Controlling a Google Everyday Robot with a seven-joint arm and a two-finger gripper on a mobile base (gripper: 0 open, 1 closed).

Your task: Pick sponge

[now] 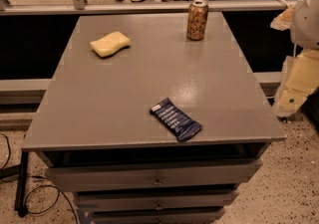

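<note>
Pick not yet begun, we judge. The sponge [110, 44] lies at 10 o'clock on the desk [149, 93]. The gripper [298, 84] hangs off-desk at 3 o'clock, well apart. It is open and empty.

one camera, high, in front of the table [149, 78]
it looks down and forward across the whole top from near; the tool [293, 91] hangs at the view's right edge, beside the table.
</note>
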